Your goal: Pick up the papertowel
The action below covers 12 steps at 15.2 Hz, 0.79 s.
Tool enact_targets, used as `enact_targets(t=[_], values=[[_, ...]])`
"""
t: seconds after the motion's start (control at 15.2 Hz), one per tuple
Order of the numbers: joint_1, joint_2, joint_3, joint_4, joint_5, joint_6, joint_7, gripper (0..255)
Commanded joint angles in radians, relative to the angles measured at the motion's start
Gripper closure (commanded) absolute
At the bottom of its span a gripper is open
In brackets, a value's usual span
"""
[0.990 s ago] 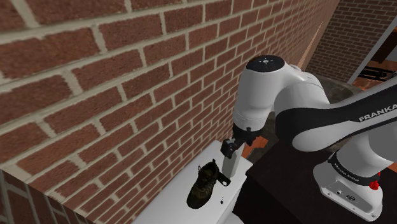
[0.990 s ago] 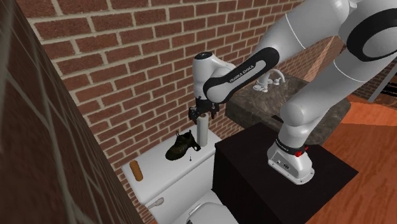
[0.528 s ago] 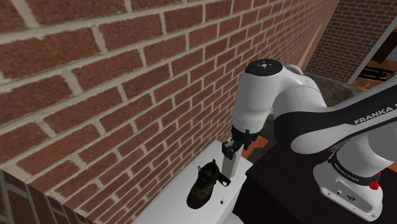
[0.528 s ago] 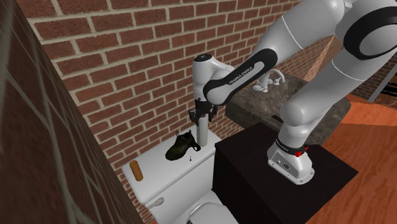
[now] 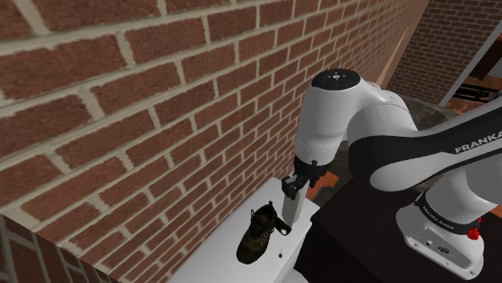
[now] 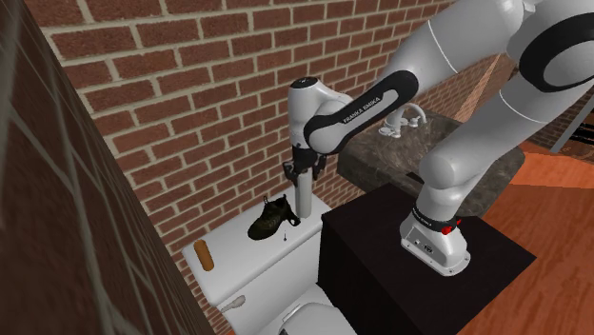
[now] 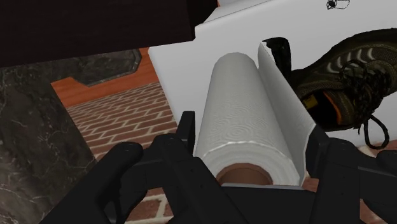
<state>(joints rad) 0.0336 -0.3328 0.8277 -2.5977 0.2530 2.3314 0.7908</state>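
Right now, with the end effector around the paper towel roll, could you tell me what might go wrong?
1. The shoe lies right beside the roll; lifting the end effector could knock it.
2. A loose sheet stands off the roll on the shoe's side, so the grasp may catch only that flap.
3. The roll stands near the white lid's end; if it slips, it may fall off.

a red brick wall (image 5: pixel 121 96) with pale mortar covers the left and upper part of the shoulder view. in the second exterior view another brick wall (image 6: pixel 57 238) runs down the left edge. a white toilet tank (image 6: pixel 243 252) stands at lower centre. a dark stone counter (image 6: pixel 447 128) with a faucet (image 6: pixel 407 119) sits at upper right. orange-brown wooden floor (image 6: pixel 557 219) lies at the right.
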Motion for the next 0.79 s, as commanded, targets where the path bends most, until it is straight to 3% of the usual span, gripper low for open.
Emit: enact_targets(t=[0.0, 0.73], values=[[0.008, -0.022, -0.013, 0.012, 0.009, -0.033, -0.010, 255], [0.042, -0.130, -0.088, 0.090, 0.034, -0.213, -0.049, 255]])
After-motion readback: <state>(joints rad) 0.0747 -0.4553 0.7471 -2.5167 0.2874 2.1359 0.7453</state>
